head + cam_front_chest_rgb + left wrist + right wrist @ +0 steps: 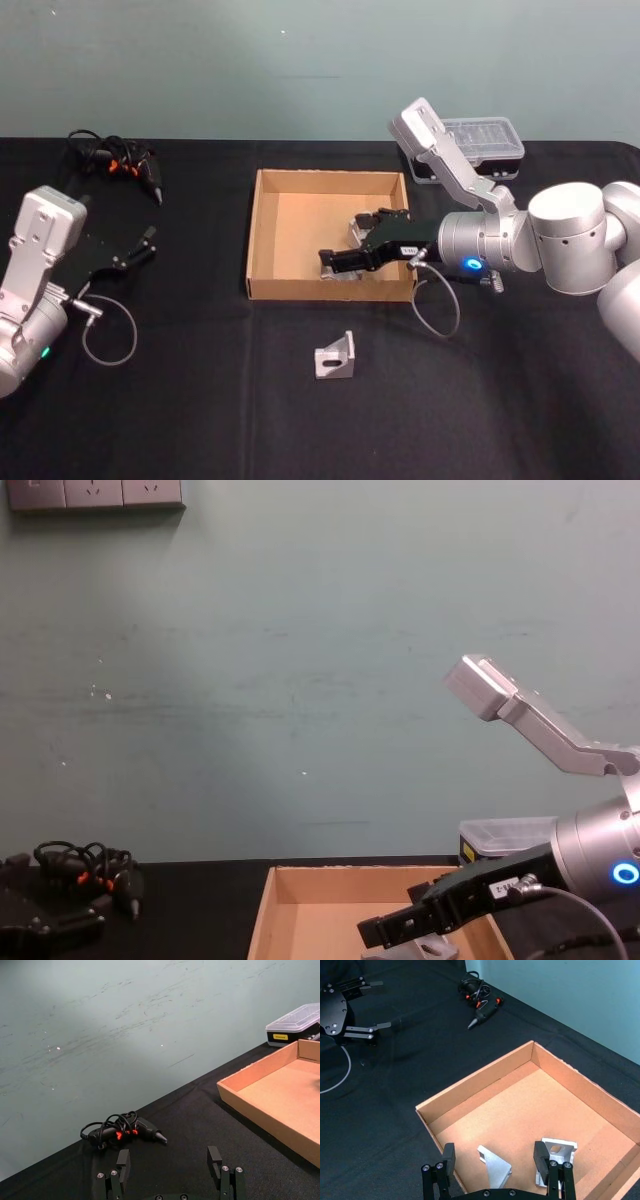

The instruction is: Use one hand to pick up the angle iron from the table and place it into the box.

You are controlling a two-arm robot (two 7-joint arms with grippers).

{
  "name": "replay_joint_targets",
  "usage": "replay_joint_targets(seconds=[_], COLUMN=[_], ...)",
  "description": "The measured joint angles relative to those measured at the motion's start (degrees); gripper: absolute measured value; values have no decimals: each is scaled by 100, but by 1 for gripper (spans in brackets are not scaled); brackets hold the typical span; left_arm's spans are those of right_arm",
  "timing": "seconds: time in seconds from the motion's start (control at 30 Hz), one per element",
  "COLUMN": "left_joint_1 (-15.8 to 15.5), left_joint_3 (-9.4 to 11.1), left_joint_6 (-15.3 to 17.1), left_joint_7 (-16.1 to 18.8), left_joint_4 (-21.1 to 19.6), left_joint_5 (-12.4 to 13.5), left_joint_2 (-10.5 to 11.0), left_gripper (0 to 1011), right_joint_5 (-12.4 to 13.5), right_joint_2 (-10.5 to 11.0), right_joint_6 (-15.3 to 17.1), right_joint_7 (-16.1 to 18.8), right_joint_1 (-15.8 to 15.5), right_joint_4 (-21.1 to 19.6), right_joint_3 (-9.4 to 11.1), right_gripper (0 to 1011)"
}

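One silver angle iron [335, 356] lies on the black table [200, 400], in front of the box's near wall. The tan cardboard box [262, 235] holds two more angle irons [495, 1169] [556, 1156] on its floor near the right side. My right gripper [342, 240] hovers over that part of the box, fingers [449, 1157] spread open and holding nothing; one boxed angle iron lies below the gap. From the chest it shows low over the box [400, 927]. My left gripper [143, 245] rests open at the table's left, far from the box.
A black tool with a coiled cable and orange marks [118, 162] lies at the back left. A black case with a clear lid [482, 142] stands behind the box's right corner. My right arm's cable [440, 310] loops down over the table beside the box.
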Motion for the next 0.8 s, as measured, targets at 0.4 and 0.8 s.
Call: replay_joint_targets(seconds=[0.4,0.8], left_joint_1=[0,0], left_joint_3=[0,0], left_joint_6=[0,0], left_joint_7=[0,0], left_joint_4=[0,0], left_joint_5=[0,0], left_joint_2=[0,0], left_gripper=[1011,1011], right_joint_5=[36,329], right_joint_2=[254,1176], right_joint_6=[-138,-560], right_joint_7=[87,572], right_joint_1=[-278,-1105], right_joint_4=[-532,-1931], right_joint_3=[104,239], right_gripper=[1000,1000])
